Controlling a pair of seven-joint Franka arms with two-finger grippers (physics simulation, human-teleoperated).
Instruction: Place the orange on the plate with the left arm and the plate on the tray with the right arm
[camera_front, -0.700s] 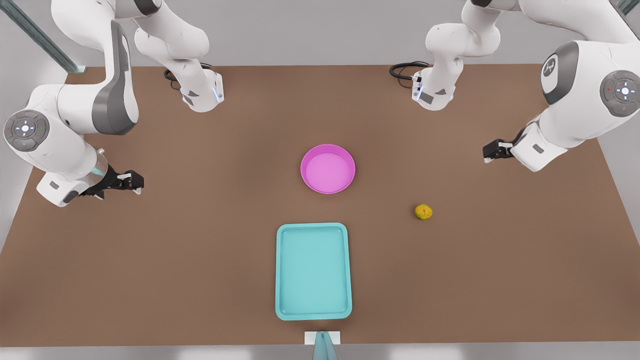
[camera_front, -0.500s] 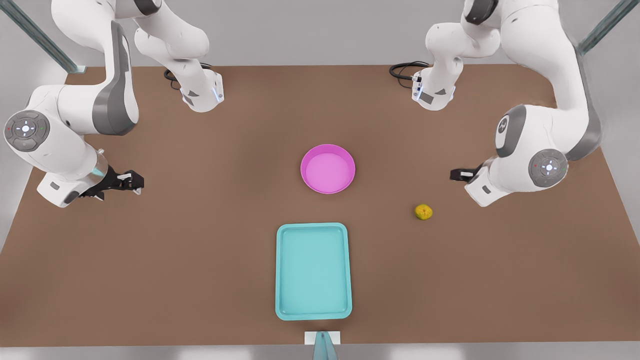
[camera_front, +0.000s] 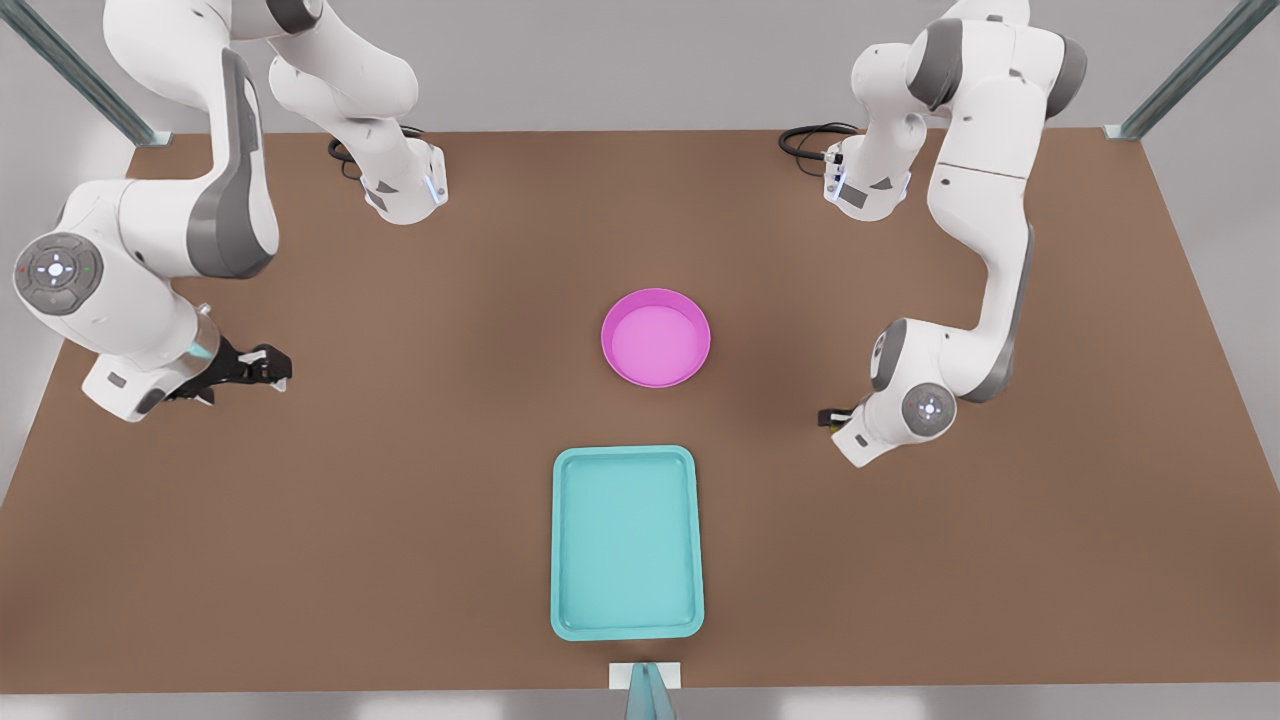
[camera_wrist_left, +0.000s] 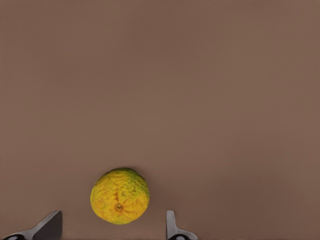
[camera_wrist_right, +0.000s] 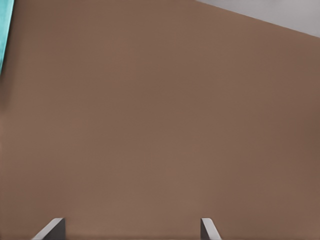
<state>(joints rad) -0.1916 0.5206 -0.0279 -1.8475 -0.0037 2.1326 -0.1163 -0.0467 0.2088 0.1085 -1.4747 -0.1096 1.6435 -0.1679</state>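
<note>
Where it lies:
Orange (camera_wrist_left: 120, 196): on the table (camera_front: 400, 520), between the left gripper's (camera_wrist_left: 110, 227) wide-spread fingertips; the front view hides it under that wrist.
Plate (camera_front: 656, 338): table middle.
Tray (camera_front: 626, 541): near edge.
Right gripper (camera_front: 262, 367): open, waiting.

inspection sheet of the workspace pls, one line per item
surface: brown table, flat.
job's things: orange on the table between the left gripper's fingers; plate empty, mid-table; tray empty, apart from the plate.
clutter: nothing seen.
grippers: left gripper open, down over the orange, at the front view's right; right gripper open, waiting at the front view's left.
cables: black loops by the arm bases.
surroundings: grey wall, metal struts.
</note>
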